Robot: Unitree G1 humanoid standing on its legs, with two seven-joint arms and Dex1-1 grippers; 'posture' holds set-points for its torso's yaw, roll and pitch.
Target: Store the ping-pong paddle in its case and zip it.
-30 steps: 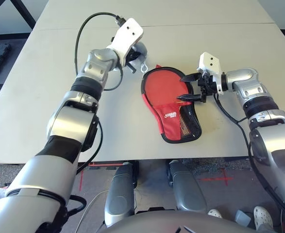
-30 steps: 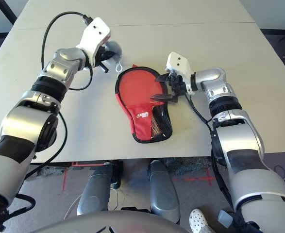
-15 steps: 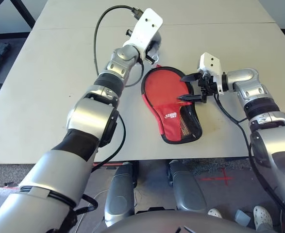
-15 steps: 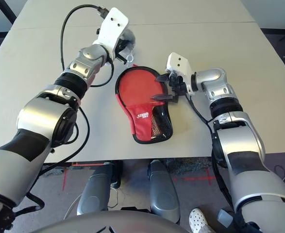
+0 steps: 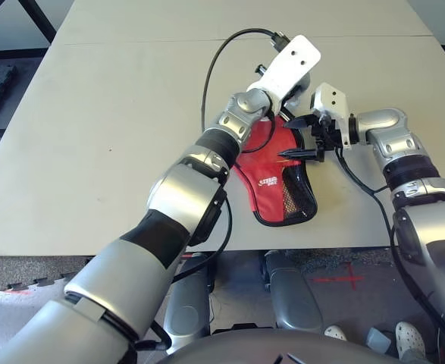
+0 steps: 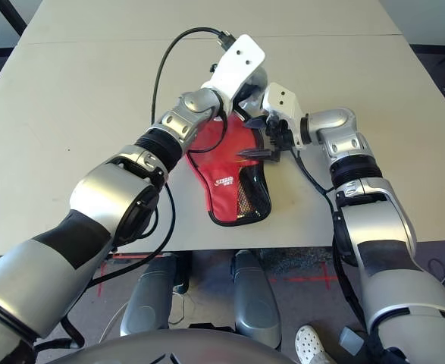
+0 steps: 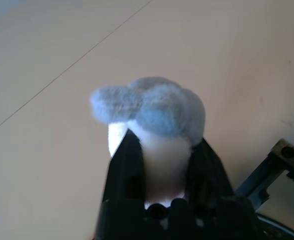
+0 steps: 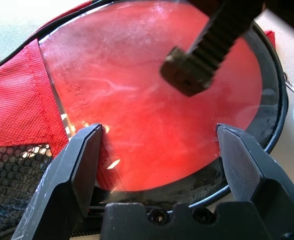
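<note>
Case [image 5: 270,187] flat at near edge of table [image 5: 116,144], wide end toward 12 o'clock, paddle [image 8: 152,95] inside, red face visible through clear panel. Right gripper [image 8: 159,127] released, fingers spread over case's 2 o'clock edge. Left gripper [image 7: 166,137] at case's 12 o'clock end, grey-and-white plush [image 7: 162,115] between its two sides; grasping.

Paddle case [image 5: 271,182] on the table [image 5: 116,152] — right claw [image 5: 302,138] above its edge.
</note>
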